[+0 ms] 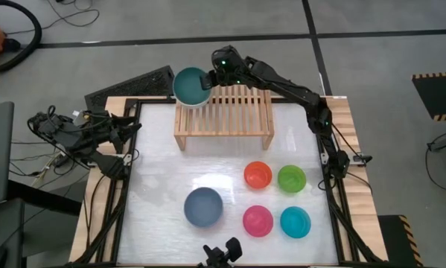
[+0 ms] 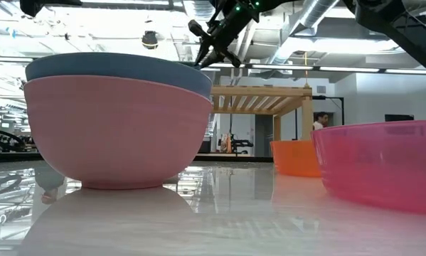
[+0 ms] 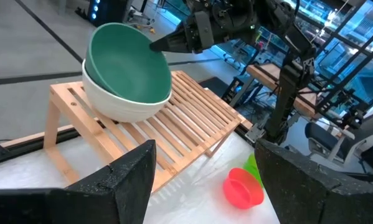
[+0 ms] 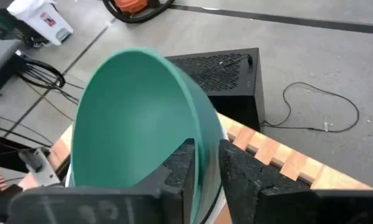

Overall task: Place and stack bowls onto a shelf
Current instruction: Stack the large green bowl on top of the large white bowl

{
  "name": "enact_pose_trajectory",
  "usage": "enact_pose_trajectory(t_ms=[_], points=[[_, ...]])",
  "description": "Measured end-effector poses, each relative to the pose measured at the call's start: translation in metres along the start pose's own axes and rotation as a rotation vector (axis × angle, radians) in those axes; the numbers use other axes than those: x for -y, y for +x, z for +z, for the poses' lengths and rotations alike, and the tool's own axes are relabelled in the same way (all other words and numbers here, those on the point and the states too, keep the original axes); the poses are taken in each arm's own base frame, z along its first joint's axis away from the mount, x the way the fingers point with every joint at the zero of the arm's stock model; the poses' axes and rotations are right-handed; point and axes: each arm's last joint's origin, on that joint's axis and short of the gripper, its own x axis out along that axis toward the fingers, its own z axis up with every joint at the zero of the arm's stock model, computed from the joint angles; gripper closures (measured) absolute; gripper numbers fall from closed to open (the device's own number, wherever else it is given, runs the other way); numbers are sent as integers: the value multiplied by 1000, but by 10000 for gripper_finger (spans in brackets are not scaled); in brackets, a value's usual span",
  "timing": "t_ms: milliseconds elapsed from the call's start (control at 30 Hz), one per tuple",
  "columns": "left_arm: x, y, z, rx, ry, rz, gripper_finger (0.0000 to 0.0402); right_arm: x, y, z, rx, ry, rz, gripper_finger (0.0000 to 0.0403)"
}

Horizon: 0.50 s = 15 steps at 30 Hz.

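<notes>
1. The teal bowl (image 1: pixel 190 85) is a plain round plastic bowl with a smooth inside. It sits tilted inside a cream bowl (image 3: pixel 121 102) at the 10 o'clock corner of the shelf (image 1: pixel 224 117).
2. The shelf is a low light-wood rack with parallel slats and solid side legs, standing at the 12 o'clock side of the worktop (image 1: pixel 163 164).
3. The right pincer (image 1: pixel 210 78) is at the teal bowl's rim, one finger inside and one outside, with the rim between them; the fingers look slightly parted, and whether they still press the rim I cannot tell.
4. The left pincer (image 3: pixel 205 180) waits at the worktop's 9 o'clock edge, fingers spread wide with nothing between them.
5. A slate-blue bowl (image 1: pixel 204 207) rests in a pink bowl (image 2: pixel 116 131) at 6 o'clock.
6. Orange (image 1: pixel 257 175), green (image 1: pixel 291 179), magenta (image 1: pixel 257 220) and cyan (image 1: pixel 295 222) small bowls form a square at 4 o'clock.
</notes>
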Motion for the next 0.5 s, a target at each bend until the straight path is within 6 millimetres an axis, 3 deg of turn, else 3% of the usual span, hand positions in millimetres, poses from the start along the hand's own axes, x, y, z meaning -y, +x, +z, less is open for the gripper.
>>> enact_pose_trajectory(t_ms=[233, 333, 400, 500], points=[[0, 0, 0, 0, 1, 0, 145, -9, -4, 13, 128, 9, 83, 247], [0, 0, 0, -3, 6, 2, 145, -18, -10, 22, 239, -75, 141, 240], [-1, 0, -1, -3, 8, 3, 145, -22, -12, 27, 290, -122, 169, 251], [-1, 0, -1, -7, 16, 7, 145, -19, -8, 27, 277, -143, 199, 300]])
